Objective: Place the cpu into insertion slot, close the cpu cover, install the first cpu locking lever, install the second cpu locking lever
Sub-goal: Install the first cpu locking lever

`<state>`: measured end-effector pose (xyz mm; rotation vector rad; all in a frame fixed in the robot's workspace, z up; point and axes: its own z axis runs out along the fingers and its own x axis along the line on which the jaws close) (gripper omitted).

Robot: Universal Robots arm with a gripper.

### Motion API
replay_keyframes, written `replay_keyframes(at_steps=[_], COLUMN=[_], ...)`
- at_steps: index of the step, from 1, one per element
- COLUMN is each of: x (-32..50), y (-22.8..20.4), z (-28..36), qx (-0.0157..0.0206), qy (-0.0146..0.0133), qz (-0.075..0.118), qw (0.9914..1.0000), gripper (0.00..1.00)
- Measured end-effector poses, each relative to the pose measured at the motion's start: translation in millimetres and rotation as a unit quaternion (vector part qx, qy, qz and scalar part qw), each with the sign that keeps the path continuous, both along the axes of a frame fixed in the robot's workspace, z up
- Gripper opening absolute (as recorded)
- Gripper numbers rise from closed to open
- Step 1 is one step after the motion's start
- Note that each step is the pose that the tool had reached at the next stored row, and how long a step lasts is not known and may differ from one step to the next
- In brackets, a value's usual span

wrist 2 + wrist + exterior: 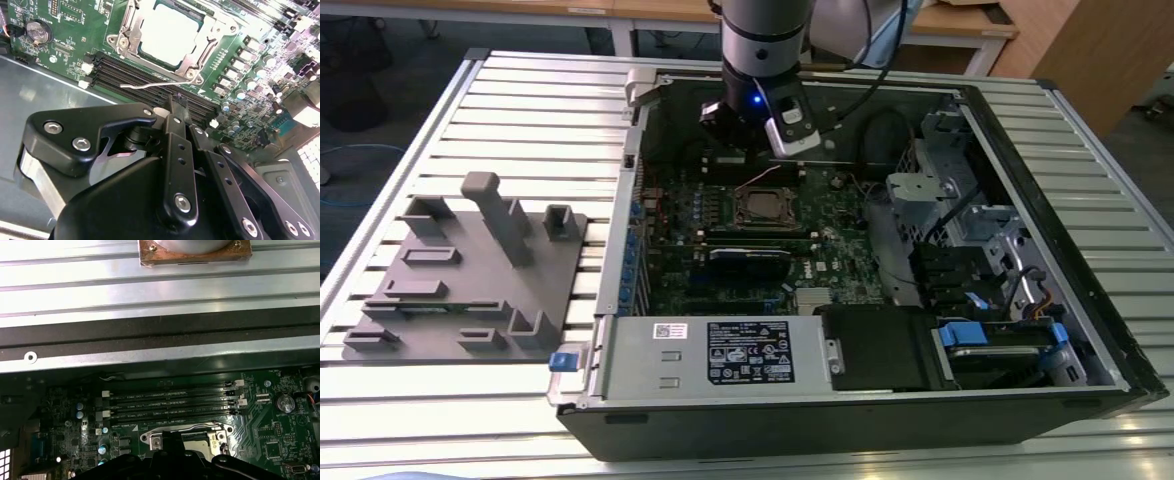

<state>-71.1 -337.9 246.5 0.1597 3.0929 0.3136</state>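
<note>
The gripper (177,98) has its fingers pressed together into one narrow tip, with nothing pinched between them. That tip hangs just above the long black memory slots (125,74), close beside the free end of a thin wire lever (145,86) that lies slanted across them. Just past the lever the chip (170,32) sits flat in its socket (742,208), with the silvery cover (197,61) folded down around it. Green circuit board (75,30) spreads round about, inside an open computer case (854,425) lying on a slatted metal table (520,110).
</note>
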Motion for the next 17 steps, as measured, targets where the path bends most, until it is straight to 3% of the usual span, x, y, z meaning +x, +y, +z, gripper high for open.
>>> replay_keyframes(at_steps=[17], x=[0.0], y=[1.9], z=[-0.5], qx=[-0.0003], qy=[-0.0005], qz=[0.000], qw=[1.00000], gripper=[0.10])
